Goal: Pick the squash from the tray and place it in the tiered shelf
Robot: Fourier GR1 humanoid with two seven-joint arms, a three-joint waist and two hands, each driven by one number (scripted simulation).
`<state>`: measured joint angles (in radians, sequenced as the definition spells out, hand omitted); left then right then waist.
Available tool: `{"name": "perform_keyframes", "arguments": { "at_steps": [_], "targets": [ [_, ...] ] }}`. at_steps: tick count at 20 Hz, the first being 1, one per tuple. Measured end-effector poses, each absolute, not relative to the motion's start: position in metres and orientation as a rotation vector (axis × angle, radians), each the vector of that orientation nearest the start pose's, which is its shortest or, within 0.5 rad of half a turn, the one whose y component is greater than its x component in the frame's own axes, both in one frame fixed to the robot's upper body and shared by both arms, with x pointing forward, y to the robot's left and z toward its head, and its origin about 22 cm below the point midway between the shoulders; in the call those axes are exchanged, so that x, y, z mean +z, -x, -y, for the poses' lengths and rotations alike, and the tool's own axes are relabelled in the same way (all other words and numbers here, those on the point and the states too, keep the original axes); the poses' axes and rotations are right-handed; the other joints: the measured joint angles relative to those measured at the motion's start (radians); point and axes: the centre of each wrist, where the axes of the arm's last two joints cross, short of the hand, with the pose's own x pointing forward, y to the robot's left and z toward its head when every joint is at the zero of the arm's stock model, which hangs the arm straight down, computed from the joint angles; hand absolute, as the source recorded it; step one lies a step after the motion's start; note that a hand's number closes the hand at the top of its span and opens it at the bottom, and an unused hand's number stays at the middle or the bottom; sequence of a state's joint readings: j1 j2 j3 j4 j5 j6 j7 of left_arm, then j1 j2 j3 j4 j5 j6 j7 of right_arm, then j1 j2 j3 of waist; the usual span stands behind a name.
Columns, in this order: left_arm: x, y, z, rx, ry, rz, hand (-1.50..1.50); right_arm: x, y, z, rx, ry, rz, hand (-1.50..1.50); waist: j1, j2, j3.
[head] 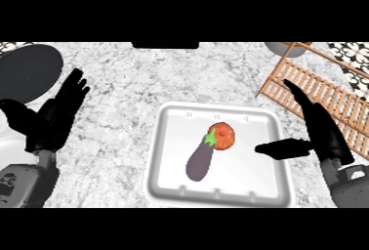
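Observation:
A white tray (167,161) lies on the marble counter in the middle of the head view. On it rest a round orange-red squash (222,136) with a small stem and a long purple eggplant (198,160) that touches the squash's left side. My right hand (323,134) hovers over the tray's right rim, fingers straight and pointing away, thumb stretched left toward the squash with a gap between them. My left hand (56,114) stands open at the left, well away from the tray. The wooden tiered shelf (317,93) sits at the upper right, just beyond my right hand.
A dark round pan or plate (25,71) lies at the upper left behind my left hand. A grey bowl-like object (277,47) shows behind the shelf's top end. Bare marble counter (173,73) spreads between the tray and the far edge.

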<state>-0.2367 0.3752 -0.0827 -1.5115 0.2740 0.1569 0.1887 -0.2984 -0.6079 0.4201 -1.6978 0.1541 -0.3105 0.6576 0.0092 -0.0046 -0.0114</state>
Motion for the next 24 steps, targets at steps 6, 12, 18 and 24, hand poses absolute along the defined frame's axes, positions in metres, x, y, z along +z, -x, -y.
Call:
{"name": "perform_keyframes", "arguments": {
  "at_steps": [6, 12, 18, 24],
  "targets": [
    [0.068, -0.298, -0.27, -0.071, -0.075, 1.526, 0.0, 0.132, -0.292, 0.185, 0.693, 0.775, 1.102, -1.5, 0.016, 0.002, 0.004],
    [0.066, -0.3, -0.272, -0.064, -0.073, 1.534, 0.0, 0.133, -0.306, 0.124, 0.791, 0.788, 1.054, -1.5, 0.013, 0.005, 0.008],
    [0.065, -0.304, -0.274, -0.057, -0.08, 1.535, 0.0, 0.113, -0.316, 0.095, 0.882, 0.824, 0.935, -1.5, 0.004, 0.004, 0.009],
    [0.068, -0.303, -0.277, -0.051, -0.082, 1.532, 0.0, 0.101, -0.317, 0.083, 0.94, 0.837, 0.858, -1.5, -0.005, 0.001, 0.01]
  ]
}}
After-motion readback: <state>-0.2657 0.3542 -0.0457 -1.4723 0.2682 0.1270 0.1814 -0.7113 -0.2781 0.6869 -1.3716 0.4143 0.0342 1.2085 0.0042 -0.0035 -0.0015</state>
